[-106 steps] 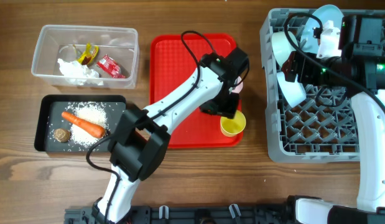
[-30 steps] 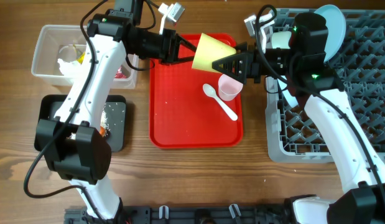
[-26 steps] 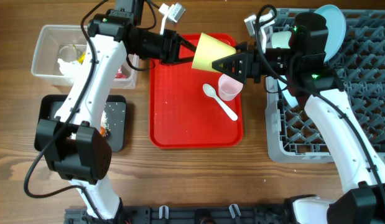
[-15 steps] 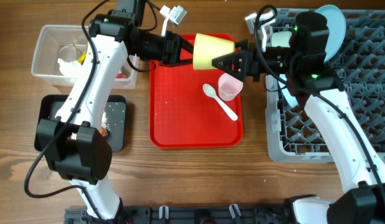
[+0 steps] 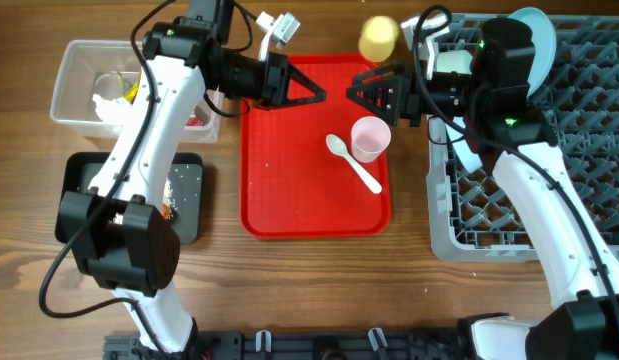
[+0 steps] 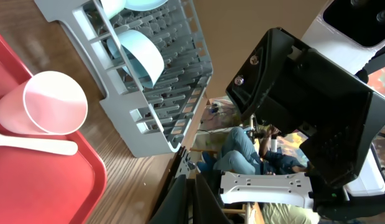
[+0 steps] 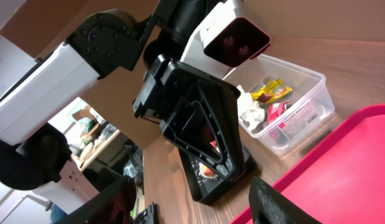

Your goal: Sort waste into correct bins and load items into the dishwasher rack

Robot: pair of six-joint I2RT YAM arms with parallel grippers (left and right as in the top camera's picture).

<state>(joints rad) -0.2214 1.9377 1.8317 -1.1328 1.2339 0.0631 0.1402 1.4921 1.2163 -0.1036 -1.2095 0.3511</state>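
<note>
Yellow cup point(image 5: 379, 38) has escaped the handover, blurred upper centre, perhaps airborne; left gripper point(image 5: 317, 95) closed empty, right gripper point(image 5: 357, 92) wide.

Both arms extended toward each other, tips facing and apart; left end effector point(image 5: 317, 94) pinched closed, right end effector point(image 5: 355, 91) fingers spread.

One yellow cup point(image 5: 379, 38), one pink cup point(image 5: 370, 138), one spoon point(image 5: 353, 163), one rack point(image 5: 469, 212).

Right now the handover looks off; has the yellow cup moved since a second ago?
Yes. The yellow cup has shifted from over the red tray to beyond its far edge.
</note>
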